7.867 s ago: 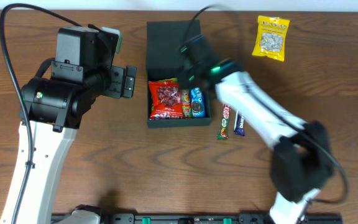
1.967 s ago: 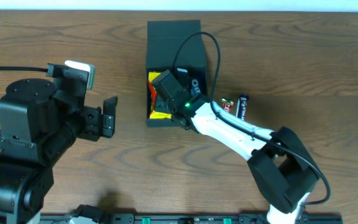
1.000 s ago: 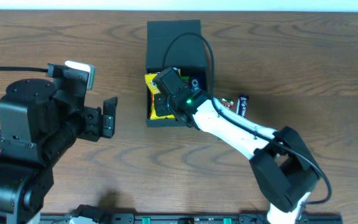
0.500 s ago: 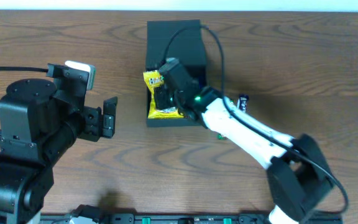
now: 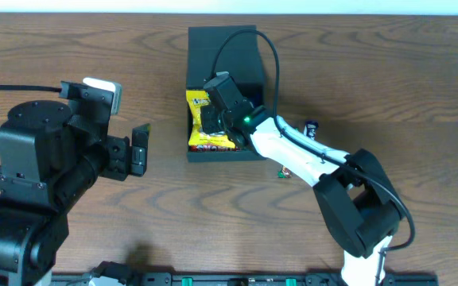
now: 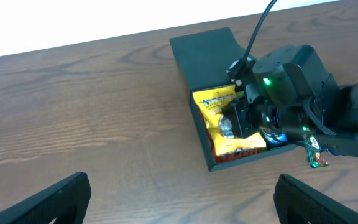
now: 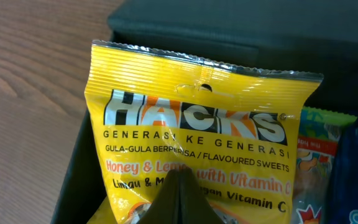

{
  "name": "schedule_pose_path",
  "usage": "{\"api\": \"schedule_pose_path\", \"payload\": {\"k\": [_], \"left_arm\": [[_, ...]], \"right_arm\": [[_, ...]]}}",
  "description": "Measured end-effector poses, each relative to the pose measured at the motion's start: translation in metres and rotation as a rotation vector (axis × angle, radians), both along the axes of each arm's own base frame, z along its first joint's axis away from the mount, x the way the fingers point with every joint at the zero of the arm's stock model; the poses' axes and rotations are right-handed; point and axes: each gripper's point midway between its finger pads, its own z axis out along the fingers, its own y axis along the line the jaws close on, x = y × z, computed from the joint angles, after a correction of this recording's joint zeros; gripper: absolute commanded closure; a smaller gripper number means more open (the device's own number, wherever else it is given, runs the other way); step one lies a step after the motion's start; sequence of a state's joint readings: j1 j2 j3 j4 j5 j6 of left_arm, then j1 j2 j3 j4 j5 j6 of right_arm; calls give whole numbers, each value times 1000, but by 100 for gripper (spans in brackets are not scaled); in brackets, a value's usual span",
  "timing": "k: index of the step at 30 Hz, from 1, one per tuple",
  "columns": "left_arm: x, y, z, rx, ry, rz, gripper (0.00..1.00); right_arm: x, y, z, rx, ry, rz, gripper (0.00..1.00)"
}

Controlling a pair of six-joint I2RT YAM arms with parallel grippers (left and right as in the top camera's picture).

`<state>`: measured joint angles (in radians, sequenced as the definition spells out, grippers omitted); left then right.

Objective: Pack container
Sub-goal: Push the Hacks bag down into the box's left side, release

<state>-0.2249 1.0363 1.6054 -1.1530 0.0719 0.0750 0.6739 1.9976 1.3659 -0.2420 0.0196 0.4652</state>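
One container [image 5: 221, 48]: top centre of table [image 5: 94, 48], flap lid open.
One yellow HACKS packet [image 7: 197, 143]: inside, left end.
Right gripper [image 5: 218, 119]: over that packet; grip unclear.
Left gripper [image 5: 142, 149]: spread, well left.
Two snack bars [image 5: 311, 126]: beside container, right.

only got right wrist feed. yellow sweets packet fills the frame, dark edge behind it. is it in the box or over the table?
Observer: In the box. Overhead shows the yellow packet lying on the left side of the open tray, lid flap open.
Operator: left arm anywhere near?
Observer: No. The left claw sits apart, left of the box, open.
Operator: anything outside the box?
Observer: A dark snack bar pokes out beside the right arm, on the table right of the box.
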Motion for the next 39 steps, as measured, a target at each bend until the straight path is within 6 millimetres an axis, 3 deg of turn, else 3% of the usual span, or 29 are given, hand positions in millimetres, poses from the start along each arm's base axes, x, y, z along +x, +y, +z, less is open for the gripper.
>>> {"api": "schedule_pose_path", "payload": {"k": [10, 17, 19, 27, 35, 39], "left_arm": [[0, 0, 0, -15, 3, 12, 5], [0, 0, 0, -17, 4, 14, 5], [0, 0, 0, -18, 4, 14, 5], [0, 0, 0, -18, 4, 14, 5], [0, 0, 0, -18, 4, 14, 5], [0, 0, 0, -18, 4, 14, 5]], "right_arm": [[6, 3, 13, 26, -31, -3, 99], [-6, -3, 61, 39, -61, 34, 99], [-13, -7, 56, 13, -29, 43, 99], [-30, -10, -2, -65, 123, 86, 99], [-30, -6, -1, -48, 123, 104, 99], [-31, -7, 9, -29, 122, 108, 99]]}}
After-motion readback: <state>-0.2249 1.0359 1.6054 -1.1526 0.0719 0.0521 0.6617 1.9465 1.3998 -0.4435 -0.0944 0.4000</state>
